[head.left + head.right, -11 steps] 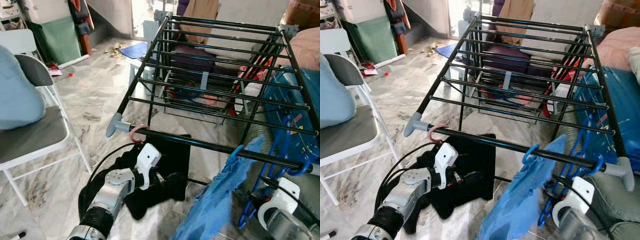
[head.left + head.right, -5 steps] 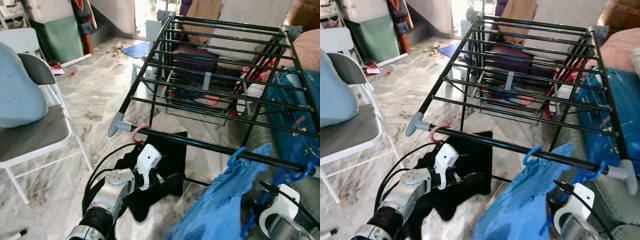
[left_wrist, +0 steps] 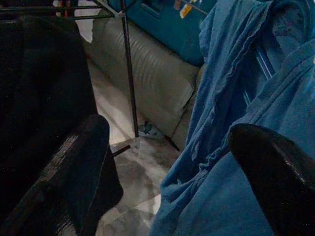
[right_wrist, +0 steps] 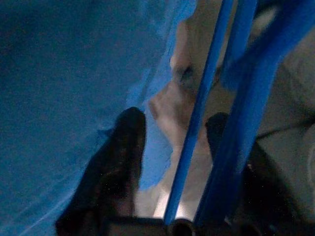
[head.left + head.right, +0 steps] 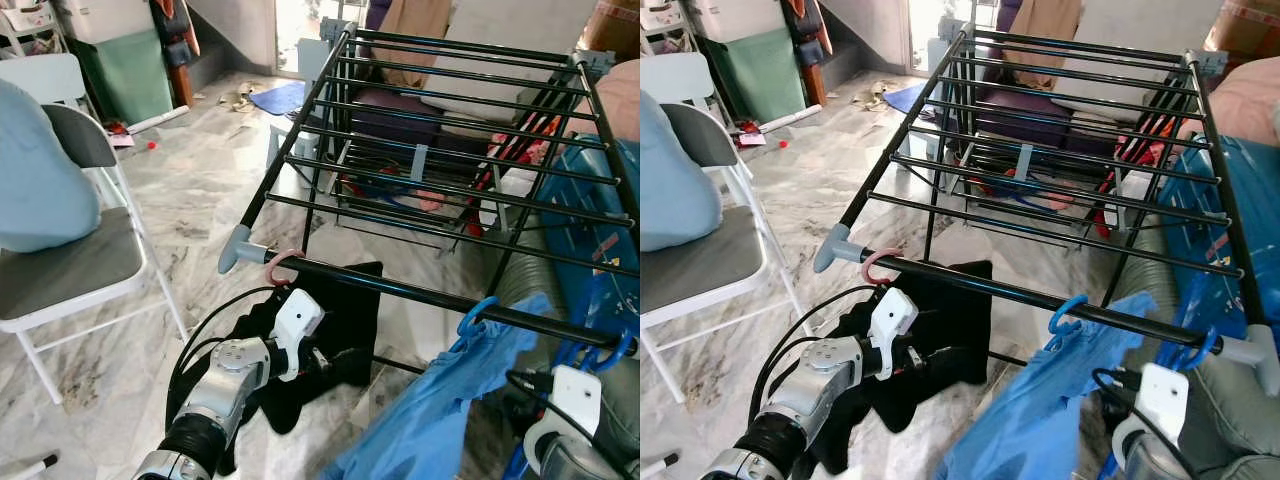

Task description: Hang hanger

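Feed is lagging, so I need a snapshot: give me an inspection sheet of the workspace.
Surface: black metal drying rack, front rail carrying hooks.
Job's things: blue plastic hanger with blue shirt hooked on the rail; pink hanger hook with black garment near the left end.
Clutter: litter on marble floor.
Claws: left claw open; right claw open around blue hanger bars.
Cables: black cable at left arm.
Surroundings: white folding chair.

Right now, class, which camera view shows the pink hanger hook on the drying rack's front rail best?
The left eye view: the pink hanger hook curls fully over the front rail beside its grey end cap. The right eye view shows it likewise, slightly smaller. The left wrist view shows dark cloth instead.
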### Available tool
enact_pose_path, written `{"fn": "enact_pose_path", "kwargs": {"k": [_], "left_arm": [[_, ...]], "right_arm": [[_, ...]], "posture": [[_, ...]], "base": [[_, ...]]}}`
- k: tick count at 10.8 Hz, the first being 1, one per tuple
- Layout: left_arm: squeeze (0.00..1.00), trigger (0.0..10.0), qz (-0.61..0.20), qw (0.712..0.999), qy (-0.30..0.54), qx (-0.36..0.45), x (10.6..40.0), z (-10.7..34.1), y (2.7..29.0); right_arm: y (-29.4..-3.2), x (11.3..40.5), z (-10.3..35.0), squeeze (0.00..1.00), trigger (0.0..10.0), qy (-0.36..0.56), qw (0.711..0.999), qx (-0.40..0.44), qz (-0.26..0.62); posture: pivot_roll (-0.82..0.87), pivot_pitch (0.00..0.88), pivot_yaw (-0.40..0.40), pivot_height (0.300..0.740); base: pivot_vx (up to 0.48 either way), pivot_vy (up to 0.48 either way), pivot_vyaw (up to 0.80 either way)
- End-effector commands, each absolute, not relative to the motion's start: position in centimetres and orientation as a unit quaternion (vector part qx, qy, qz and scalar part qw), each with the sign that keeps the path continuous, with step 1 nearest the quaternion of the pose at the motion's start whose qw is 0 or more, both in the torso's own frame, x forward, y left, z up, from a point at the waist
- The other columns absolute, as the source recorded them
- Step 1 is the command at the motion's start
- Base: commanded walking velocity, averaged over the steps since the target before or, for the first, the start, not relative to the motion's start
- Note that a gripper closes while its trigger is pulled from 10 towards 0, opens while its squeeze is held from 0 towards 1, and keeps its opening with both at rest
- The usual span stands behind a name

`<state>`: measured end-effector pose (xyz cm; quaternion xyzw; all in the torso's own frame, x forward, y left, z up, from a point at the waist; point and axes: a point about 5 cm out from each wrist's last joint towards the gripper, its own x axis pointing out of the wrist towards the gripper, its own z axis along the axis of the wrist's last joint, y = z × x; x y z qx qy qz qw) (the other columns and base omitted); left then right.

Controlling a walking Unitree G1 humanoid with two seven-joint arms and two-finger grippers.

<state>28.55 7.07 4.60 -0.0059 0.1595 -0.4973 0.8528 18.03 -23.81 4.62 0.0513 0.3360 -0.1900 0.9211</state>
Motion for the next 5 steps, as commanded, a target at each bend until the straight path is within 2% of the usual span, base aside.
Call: {"fn": "enact_pose_path", "kwargs": {"k": [1, 2, 5], "left_arm": [[0.0, 10.0, -0.495, 0.854, 0.16, 0.003, 28.8, 4.7, 7.2], [0.0, 10.0, -0.491, 0.856, 0.159, 0.002, 28.8, 4.7, 7.0], [0.0, 10.0, -0.488, 0.859, 0.157, 0.001, 28.8, 4.7, 6.9]], "right_arm": [[-23.1, 18.2, 5.1, 1.0, 10.0, 0.318, 0.928, 0.033, -0.191], [-22.5, 17.4, 4.8, 1.0, 10.0, 0.319, 0.928, -0.004, -0.194], [-22.3, 16.2, 5.0, 1.0, 10.0, 0.299, 0.923, -0.02, -0.241]], "posture": [[0.0, 0.0, -0.044, 0.74], [0.0, 0.0, -0.044, 0.74], [-0.01, 0.0, -0.044, 0.74]], "base": [[0.0, 0.0, 0.0], [0.0, 0.0, 0.0], [0.0, 0.0, 0.0]]}}
